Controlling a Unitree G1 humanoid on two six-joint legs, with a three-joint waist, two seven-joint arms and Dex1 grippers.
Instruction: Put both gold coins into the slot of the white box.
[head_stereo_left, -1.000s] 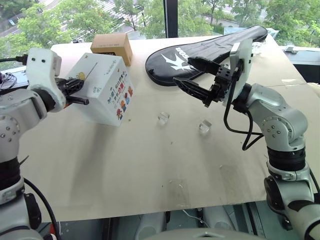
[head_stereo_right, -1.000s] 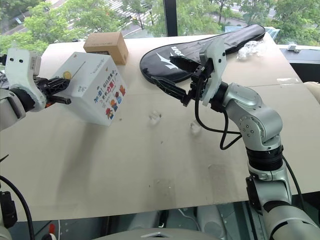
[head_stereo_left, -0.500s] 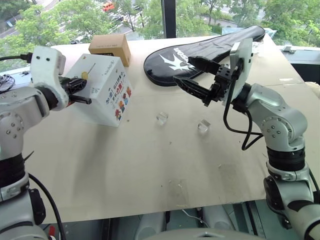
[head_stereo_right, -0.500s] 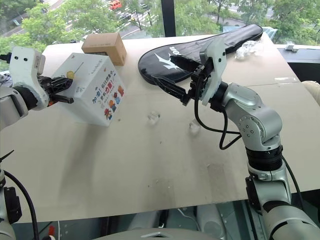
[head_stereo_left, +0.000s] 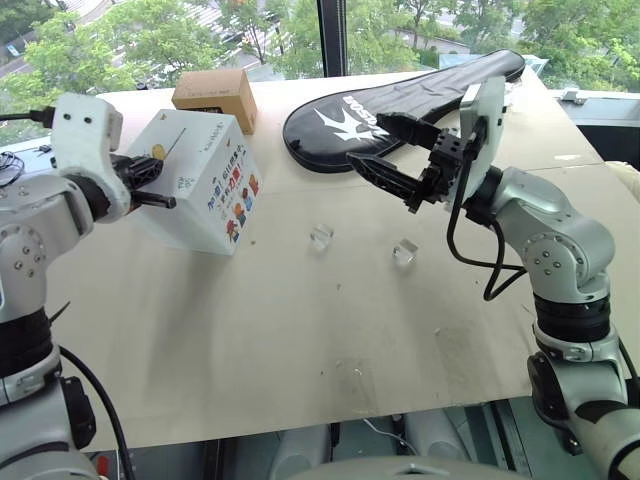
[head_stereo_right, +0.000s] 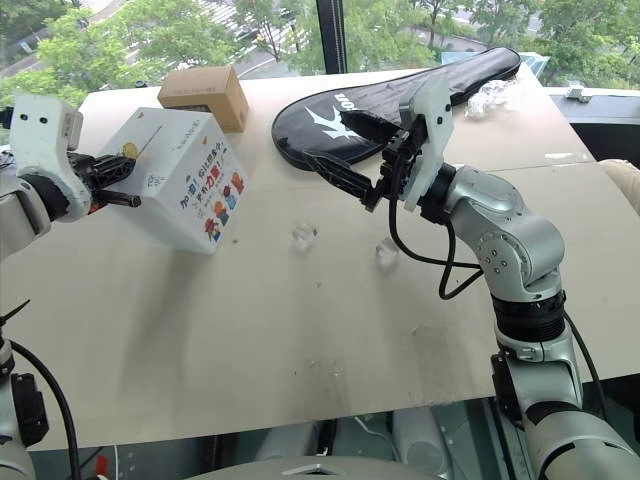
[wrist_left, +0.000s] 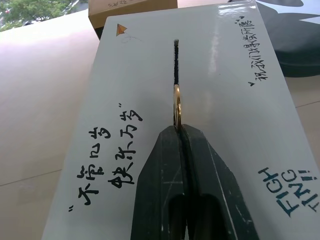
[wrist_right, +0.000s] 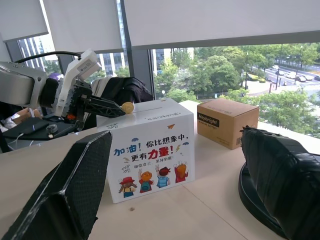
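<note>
Coin (wrist_left: 176, 105) pinched edge-on between shut left gripper (wrist_left: 181, 131) tips, standing right over the slot (wrist_left: 175, 65) on top of the white box (head_stereo_left: 215, 195), in line with it. Probably light, hard and slippery, so best held by the rim only, leaving most of the disc free to enter. Right gripper (head_stereo_left: 385, 150) wide open, empty, raised above the table (head_stereo_left: 300, 330).

Head stereo pair looks forward and down over the table (head_stereo_left: 300, 330); both eyes share the white box (head_stereo_left: 205, 200) at upper left. Left wrist camera sits close above the slot (wrist_left: 175, 62). Right wrist camera faces the box's sticker side from a little above the box top.
</note>
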